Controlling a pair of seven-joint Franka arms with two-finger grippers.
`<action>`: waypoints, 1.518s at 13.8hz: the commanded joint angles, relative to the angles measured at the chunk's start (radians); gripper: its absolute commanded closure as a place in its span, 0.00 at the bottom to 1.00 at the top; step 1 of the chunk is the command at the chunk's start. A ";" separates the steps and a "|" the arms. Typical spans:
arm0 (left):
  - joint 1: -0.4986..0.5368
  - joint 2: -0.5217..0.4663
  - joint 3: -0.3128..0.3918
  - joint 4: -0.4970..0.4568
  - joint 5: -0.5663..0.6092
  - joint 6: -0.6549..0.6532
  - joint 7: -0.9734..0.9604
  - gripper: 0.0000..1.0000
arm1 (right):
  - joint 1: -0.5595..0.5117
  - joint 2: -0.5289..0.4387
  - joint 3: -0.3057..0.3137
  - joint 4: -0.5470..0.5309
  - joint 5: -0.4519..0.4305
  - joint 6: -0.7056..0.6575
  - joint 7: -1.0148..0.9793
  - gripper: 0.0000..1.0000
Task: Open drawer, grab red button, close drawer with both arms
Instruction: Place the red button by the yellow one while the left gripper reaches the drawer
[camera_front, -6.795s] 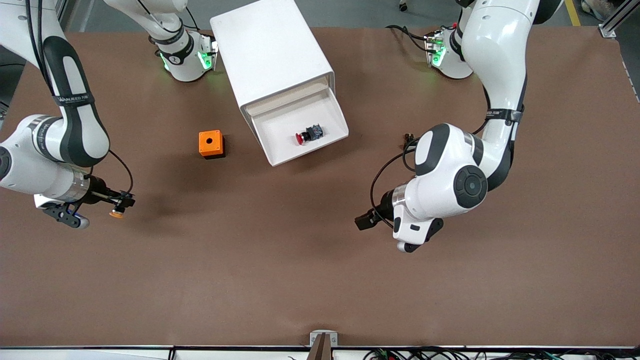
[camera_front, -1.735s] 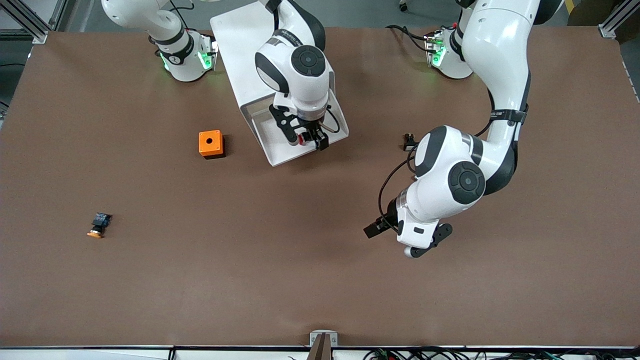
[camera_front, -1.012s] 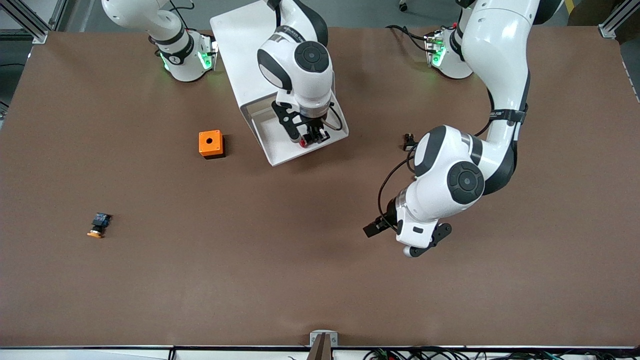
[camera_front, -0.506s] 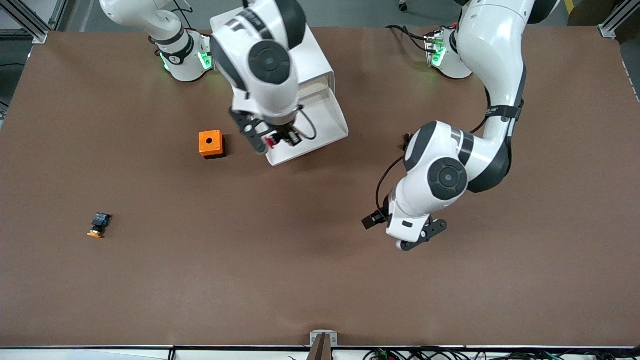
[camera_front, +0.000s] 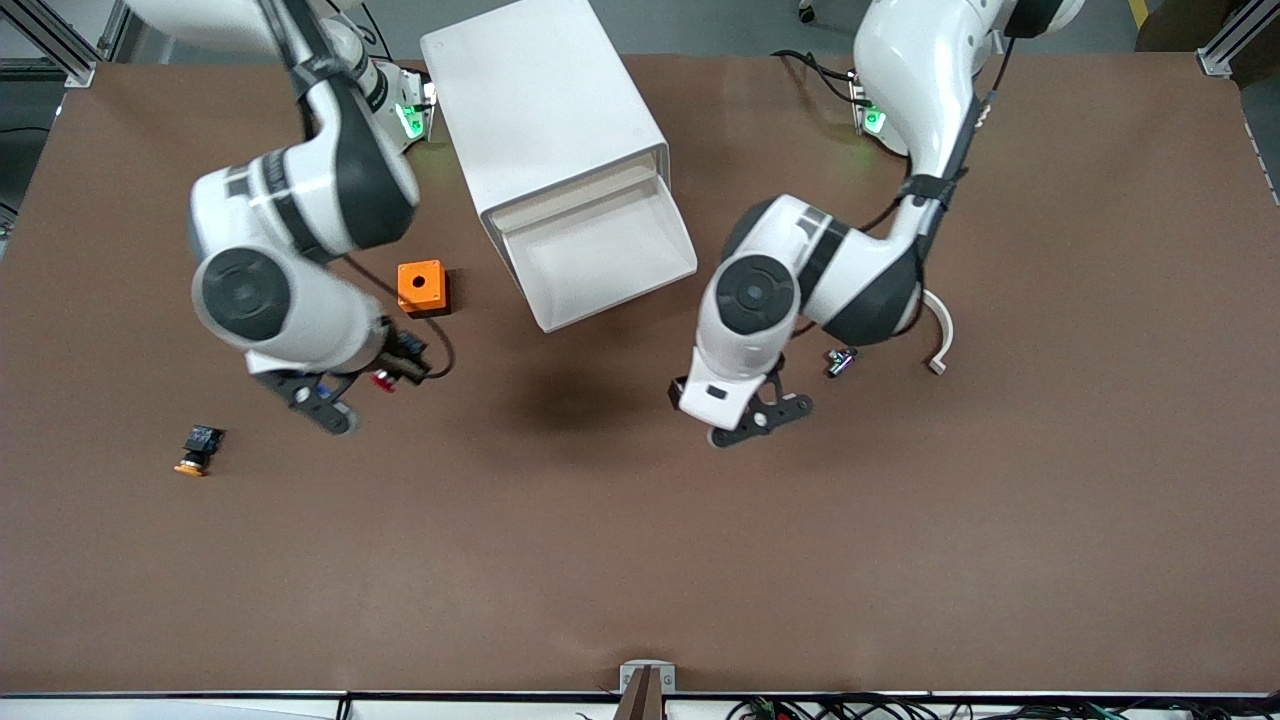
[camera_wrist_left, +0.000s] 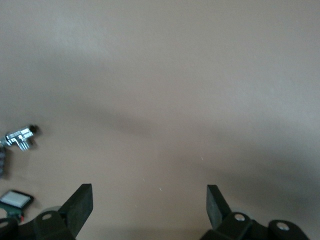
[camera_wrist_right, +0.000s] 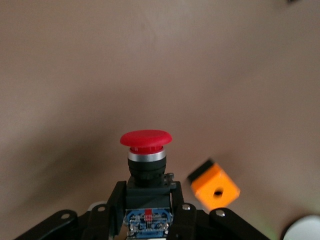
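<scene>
The right gripper (camera_front: 385, 377) is clenched on the button (camera_front: 381, 380) and holds it in the air over the bare table, at about 7 o'clock from the orange cube (camera_front: 421, 288); in the right wrist view the button (camera_wrist_right: 145, 160) stands between the jaws with its red cap pointing away from the wrist, so its long axis continues the line of the fingers. The grab seems done, and the coming step is probably to close the drawer (camera_front: 598, 253), which is pulled out of the white cabinet (camera_front: 540, 100) and looks empty. The left gripper (camera_front: 690, 395) is released, with wide jaws and nothing between them, over the table. From it the drawer front lies at about 11 o'clock in the front view, and this arm is clearly the nearer one to push it.
</scene>
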 joint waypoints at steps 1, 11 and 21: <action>-0.024 -0.006 0.007 -0.007 0.011 -0.010 -0.010 0.00 | -0.154 -0.028 0.025 -0.125 -0.010 0.144 -0.290 1.00; -0.088 0.034 -0.012 -0.008 -0.071 0.004 -0.003 0.00 | -0.412 0.105 0.027 -0.368 -0.093 0.729 -0.755 1.00; -0.140 0.048 -0.012 -0.011 -0.087 0.004 0.000 0.00 | -0.434 0.211 0.028 -0.371 -0.087 0.861 -0.781 1.00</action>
